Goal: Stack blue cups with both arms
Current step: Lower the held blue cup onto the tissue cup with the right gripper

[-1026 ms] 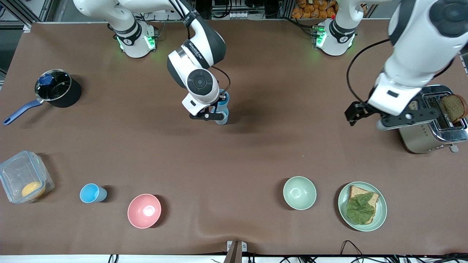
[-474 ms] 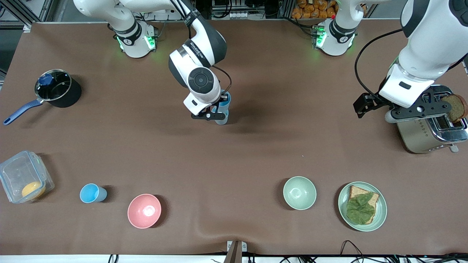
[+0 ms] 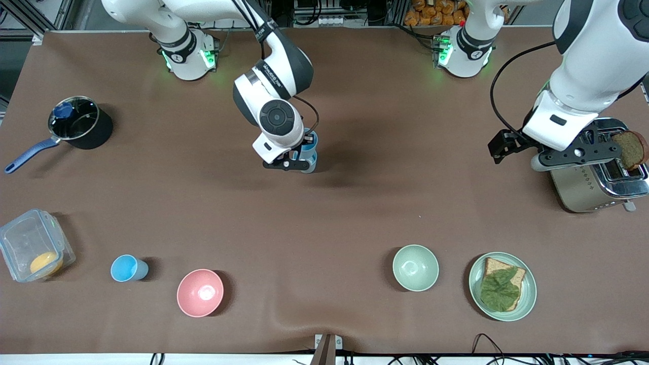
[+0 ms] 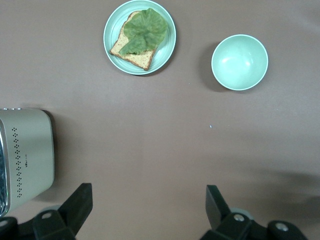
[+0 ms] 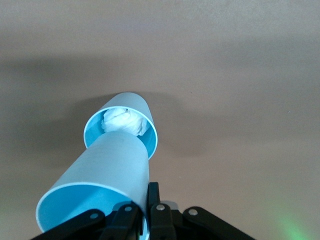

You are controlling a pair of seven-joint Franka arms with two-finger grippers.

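My right gripper (image 3: 299, 153) is shut on a light-blue cup (image 3: 309, 141) by its rim, over the middle of the table. It holds the cup right above a second blue cup (image 3: 309, 165) that stands on the table. In the right wrist view the held cup (image 5: 100, 185) has its base at the mouth of the standing cup (image 5: 127, 117), which holds a white crumpled wad (image 5: 122, 121). A third blue cup (image 3: 127, 267) stands near the front edge toward the right arm's end. My left gripper (image 3: 578, 154) is open and empty (image 4: 148, 200), up beside the toaster.
A toaster (image 3: 593, 177) with a bread slice (image 3: 628, 149) stands at the left arm's end. A green bowl (image 3: 416, 267), a plate (image 3: 476, 274) with bread and lettuce, and a pink bowl (image 3: 200, 292) sit near the front. A pot (image 3: 81, 121) and a plastic container (image 3: 33, 251) are at the right arm's end.
My left arm has barely moved beside the toaster. My right gripper has shifted slightly with the held cup over the standing cup.
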